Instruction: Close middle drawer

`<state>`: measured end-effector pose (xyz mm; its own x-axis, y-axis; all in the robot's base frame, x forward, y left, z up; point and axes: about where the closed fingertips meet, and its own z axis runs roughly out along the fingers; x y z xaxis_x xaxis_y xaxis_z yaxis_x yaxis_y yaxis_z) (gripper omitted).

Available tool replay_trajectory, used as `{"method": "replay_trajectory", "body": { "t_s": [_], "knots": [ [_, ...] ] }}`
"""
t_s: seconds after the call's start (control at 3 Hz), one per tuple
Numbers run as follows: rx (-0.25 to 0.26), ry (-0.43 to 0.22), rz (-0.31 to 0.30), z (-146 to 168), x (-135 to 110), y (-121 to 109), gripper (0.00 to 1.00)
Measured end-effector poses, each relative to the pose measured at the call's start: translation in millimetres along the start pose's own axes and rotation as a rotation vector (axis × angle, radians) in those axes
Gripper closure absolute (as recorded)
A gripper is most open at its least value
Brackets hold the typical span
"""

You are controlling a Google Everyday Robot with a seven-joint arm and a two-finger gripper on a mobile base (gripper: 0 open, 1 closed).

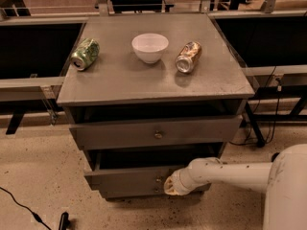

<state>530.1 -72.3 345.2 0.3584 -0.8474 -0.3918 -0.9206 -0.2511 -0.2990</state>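
The grey cabinet (153, 87) has three drawers. The middle drawer (127, 178) stands pulled out, with its dark inside showing above its low front. Its small brass knob (158, 179) is just left of my gripper. My gripper (172, 186) is at the end of the white arm (225, 172) that reaches in from the right. It is pressed against the right part of the middle drawer's front. The taller top drawer (153, 133) is also slightly out. The lowest drawer (139, 193) shows as a thin strip beneath.
On the cabinet top lie a green can (85, 53), a white bowl (150, 47) and a brown can (188, 57). Dark benches stand on both sides. A black cable (21, 207) runs over the speckled floor at the lower left.
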Motion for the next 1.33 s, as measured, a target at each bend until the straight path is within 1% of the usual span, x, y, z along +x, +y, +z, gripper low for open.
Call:
{"method": "replay_trajectory", "body": {
  "t_s": [0.33,0.67,1.0,1.33],
  "knots": [
    [0.007,0.001,-0.004,-1,1,-5,1.00],
    [0.007,0.001,-0.004,-1,1,-5,1.00],
    [-0.011,0.017,-0.019,8,-6,15,1.00],
    [-0.020,0.041,-0.043,12,-16,46,1.00]
  ]
}}
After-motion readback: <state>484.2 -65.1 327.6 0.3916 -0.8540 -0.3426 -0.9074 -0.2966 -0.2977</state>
